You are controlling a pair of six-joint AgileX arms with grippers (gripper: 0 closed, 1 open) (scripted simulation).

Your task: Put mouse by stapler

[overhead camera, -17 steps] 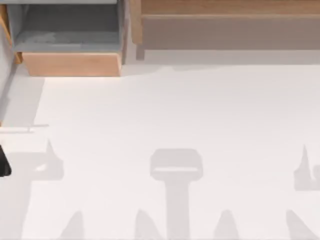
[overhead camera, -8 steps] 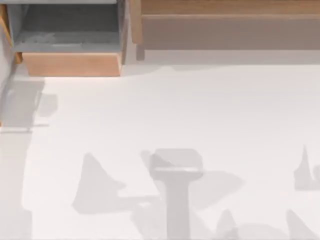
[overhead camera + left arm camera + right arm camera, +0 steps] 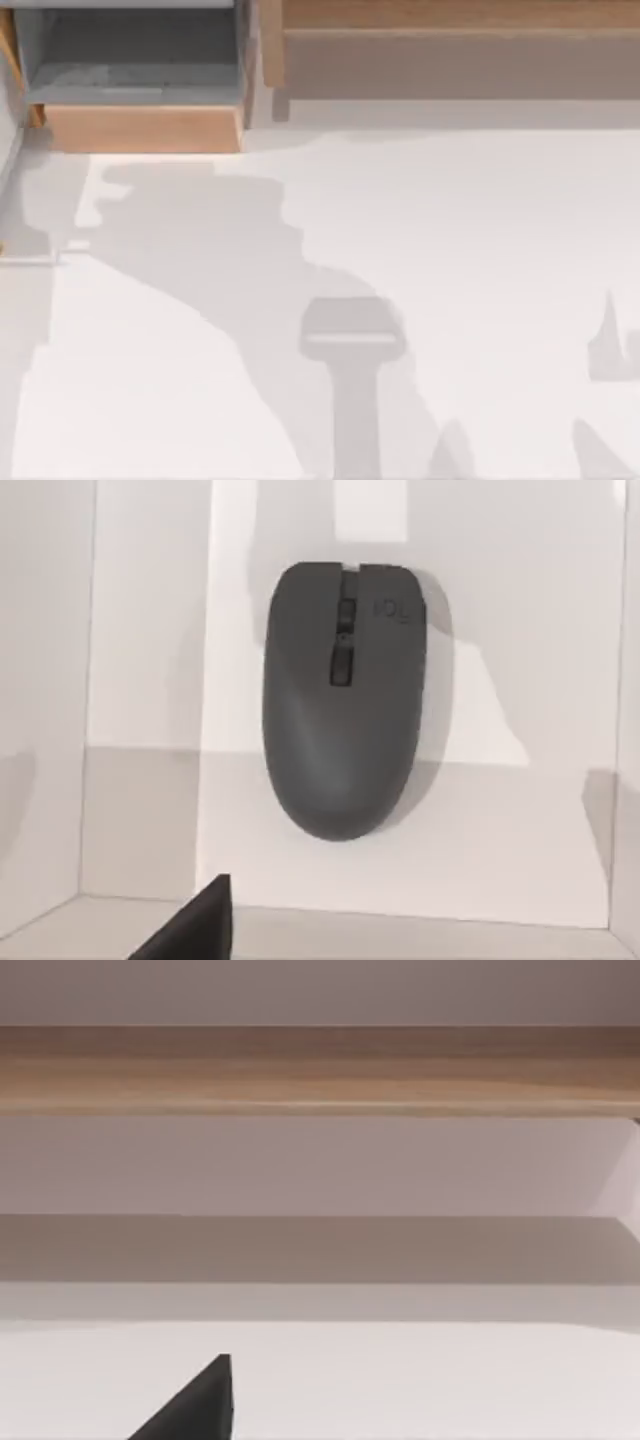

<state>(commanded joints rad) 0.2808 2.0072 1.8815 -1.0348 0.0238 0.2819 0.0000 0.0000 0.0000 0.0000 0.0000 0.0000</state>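
Over the last second a broad shadow had spread from the top view's upper left across the table [image 3: 480, 220], suggesting my left arm was travelling toward its target. The left wrist view had the dark mouse [image 3: 342, 695] lying untouched at frame centre, which the top view lacked. I could not tell how either jaw pair stood.

Top view looks straight down on the table [image 3: 480, 230]; wrist views sit close.

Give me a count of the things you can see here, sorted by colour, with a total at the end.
Dark grey: 1, the mouse
Wood-coloured: 2, the open drawer and the long shelf
Total: 3
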